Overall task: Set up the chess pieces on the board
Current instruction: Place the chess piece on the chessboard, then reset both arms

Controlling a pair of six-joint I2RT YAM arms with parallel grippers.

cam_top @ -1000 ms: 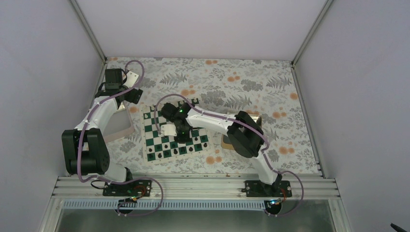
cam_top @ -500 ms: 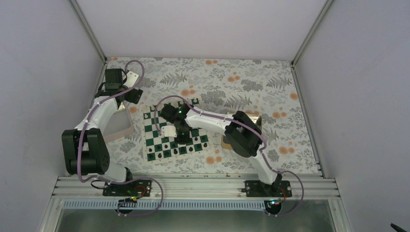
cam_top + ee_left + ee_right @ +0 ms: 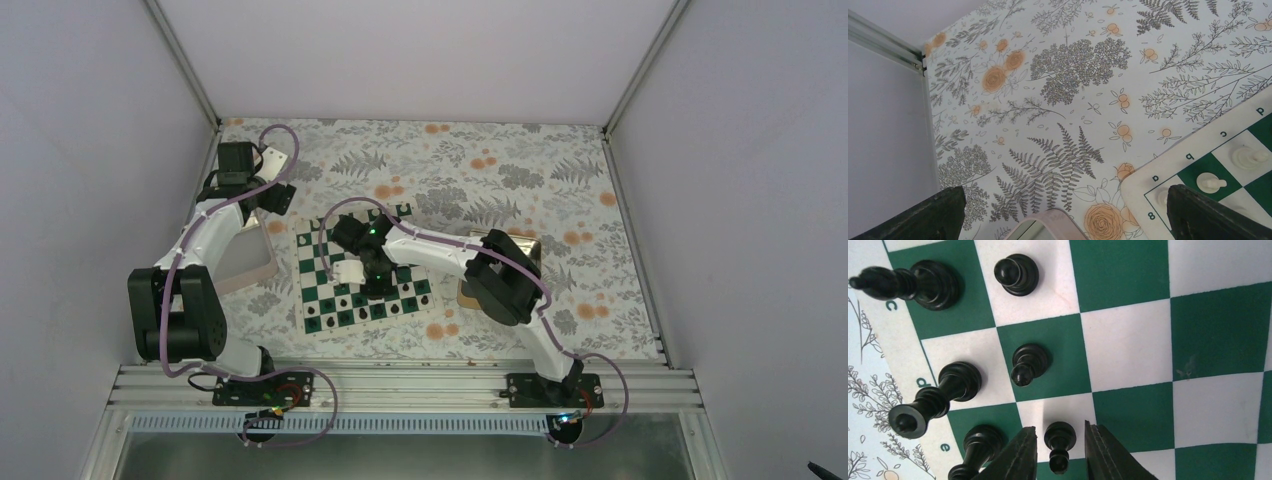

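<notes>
Standing pawn (image 3: 1060, 436): black, upright on a white square of the board (image 3: 1208, 330), in the second row from its lettered edge, in line with "e". Its long axis is vertical.
Right gripper (image 3: 1058, 452): one finger on each side of the pawn, with a thin gap on both sides, so it is not clamped.
Other chess pieces (image 3: 1029, 364): five more black ones stand upright by the c, d and e edge. The one on e is cut off at the bottom.
Left gripper (image 3: 1065, 200): spread wide and holding nothing, over the tabletop (image 3: 1073, 75) off the board's corner.
Hidden: in the top view the right wrist covers the pawn.
</notes>
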